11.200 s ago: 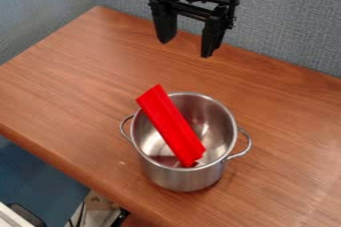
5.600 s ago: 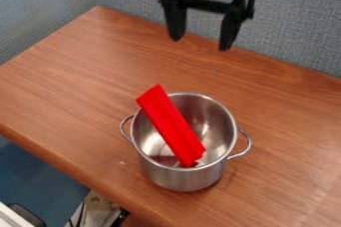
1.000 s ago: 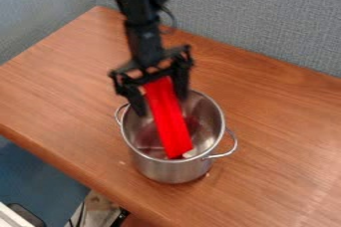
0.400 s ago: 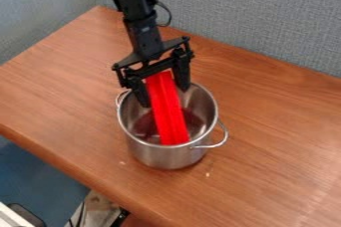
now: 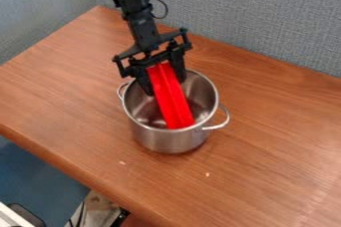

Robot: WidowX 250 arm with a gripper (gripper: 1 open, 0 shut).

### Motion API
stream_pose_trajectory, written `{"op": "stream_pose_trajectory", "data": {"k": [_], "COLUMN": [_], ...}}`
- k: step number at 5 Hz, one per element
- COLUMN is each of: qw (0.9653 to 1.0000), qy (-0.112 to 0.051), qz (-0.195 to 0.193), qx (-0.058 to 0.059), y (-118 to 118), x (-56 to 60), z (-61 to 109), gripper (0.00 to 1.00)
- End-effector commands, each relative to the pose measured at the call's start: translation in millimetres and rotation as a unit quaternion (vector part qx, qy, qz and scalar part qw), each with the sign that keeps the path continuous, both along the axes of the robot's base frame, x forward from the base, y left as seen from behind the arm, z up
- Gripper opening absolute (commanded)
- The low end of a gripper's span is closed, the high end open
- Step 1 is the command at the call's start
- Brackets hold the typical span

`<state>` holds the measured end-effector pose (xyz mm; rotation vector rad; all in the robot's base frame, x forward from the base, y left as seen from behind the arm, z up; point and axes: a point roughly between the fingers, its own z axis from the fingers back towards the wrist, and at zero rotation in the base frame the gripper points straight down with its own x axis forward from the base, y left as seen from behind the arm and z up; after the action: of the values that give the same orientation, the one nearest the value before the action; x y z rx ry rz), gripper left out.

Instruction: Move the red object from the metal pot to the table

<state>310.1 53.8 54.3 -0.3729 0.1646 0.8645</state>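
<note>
On the reddish-brown worktop [image 5: 67, 72] the metal pot [image 5: 170, 131] stood a little right of the middle, well in from every edge, which left bare wood all round it as room to set something down. One loop handle showed on its right side.

Leaning inside the pot was the red object [image 5: 170, 97], its lower end down on the pot's floor and its upper end resting against the far rim and rising above it. That slant seemed to be why the bar was approached at its raised end: only there did it stand clear of the steel wall.

From the upper left the dark arm [image 5: 131, 2] reached down steeply over the pot. Its tool [image 5: 150, 60] pointed downward with one finger on each side of the bar's top end, straddling it just above the rim. The fingers stood partly spread, with the bar between them; whether they already pressed on it could not be told from this view. By my judgement the bar had not yet been lifted, since it lay in the pot as a leaning thing would.
</note>
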Motion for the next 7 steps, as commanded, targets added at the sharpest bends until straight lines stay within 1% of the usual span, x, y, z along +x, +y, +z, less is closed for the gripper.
{"op": "stream_pose_trajectory", "data": {"k": [1, 2, 3, 4, 5, 6, 7], "qw": [0.9994, 0.998, 0.996, 0.9932, 0.993, 0.9921, 0.9928], "qy": [-0.028, -0.031, -0.054, -0.077, -0.072, -0.075, -0.071], "qz": [-0.006, -0.021, -0.029, -0.038, -0.063, -0.071, -0.068], "qx": [-0.019, -0.052, -0.064, -0.078, -0.069, -0.072, -0.069], "y": [-1.5, -9.5, 0.5, 9.9, 26.8, 57.7, 97.1], "x": [-2.6, -11.6, -7.3, -3.2, -0.8, 1.6, -0.7], "z": [3.7, 11.5, 20.1, 30.3, 37.6, 59.5, 70.0], "gripper": [0.0, 0.0, 0.0, 0.0, 0.0, 0.0, 0.0]}}
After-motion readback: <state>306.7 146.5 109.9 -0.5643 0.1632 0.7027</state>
